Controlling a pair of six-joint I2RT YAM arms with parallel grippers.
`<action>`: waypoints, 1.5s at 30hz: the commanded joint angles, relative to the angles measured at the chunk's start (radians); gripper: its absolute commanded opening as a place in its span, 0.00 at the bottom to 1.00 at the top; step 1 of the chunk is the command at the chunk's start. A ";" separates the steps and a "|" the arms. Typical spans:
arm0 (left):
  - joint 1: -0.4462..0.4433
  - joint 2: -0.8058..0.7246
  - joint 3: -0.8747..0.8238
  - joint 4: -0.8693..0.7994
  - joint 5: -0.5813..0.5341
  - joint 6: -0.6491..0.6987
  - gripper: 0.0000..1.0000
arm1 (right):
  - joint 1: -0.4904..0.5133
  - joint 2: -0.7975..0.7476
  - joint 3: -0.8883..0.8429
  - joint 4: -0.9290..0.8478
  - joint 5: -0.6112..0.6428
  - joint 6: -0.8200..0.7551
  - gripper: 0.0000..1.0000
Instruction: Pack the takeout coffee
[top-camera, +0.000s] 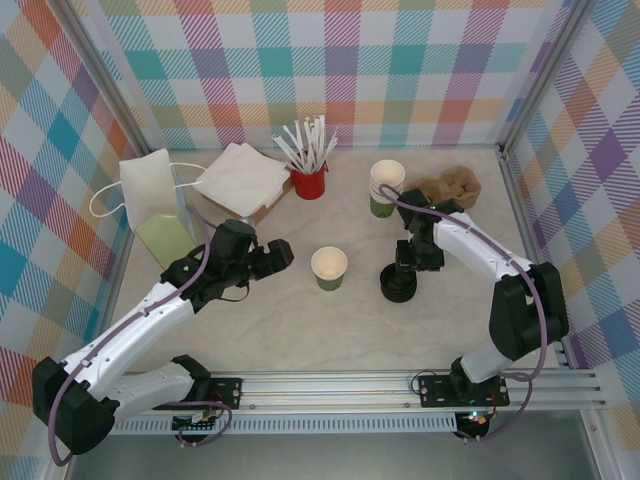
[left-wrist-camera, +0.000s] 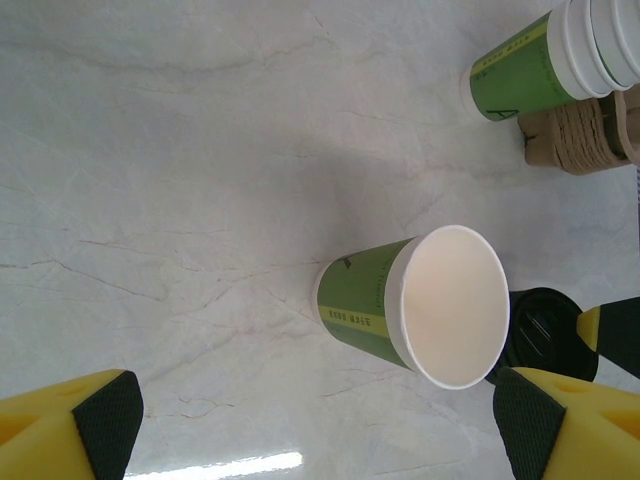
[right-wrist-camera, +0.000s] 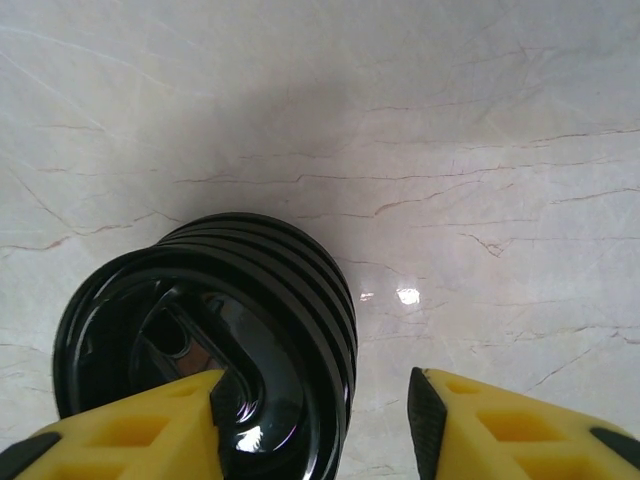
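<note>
No legible text is showing anywhere. Takeout coffee cup (left-wrist-camera: 362, 305): the green wall is carrying a small dark mark near the base and fine dark print on a lighter band, all too small and blurred to read. Nested cup stack (left-wrist-camera: 520, 78): similar fine print is running along its pale stripe, also not resolving. Black lid stack (right-wrist-camera: 215, 320): moulded ridges are showing, no letters.

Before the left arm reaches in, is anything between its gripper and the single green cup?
Nothing visible. The left gripper faces the cup with only bare table between; the stack of black lids stands beyond the cup.
</note>
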 joint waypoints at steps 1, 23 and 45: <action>-0.011 0.002 0.008 0.006 0.007 0.006 0.93 | -0.005 0.014 -0.015 -0.027 0.010 -0.003 0.46; -0.011 -0.002 0.013 0.000 0.005 0.006 0.93 | -0.004 0.017 -0.008 -0.052 -0.008 -0.018 0.22; -0.073 0.110 0.180 0.040 0.178 0.033 0.86 | 0.019 -0.208 0.038 0.026 -0.081 -0.017 0.15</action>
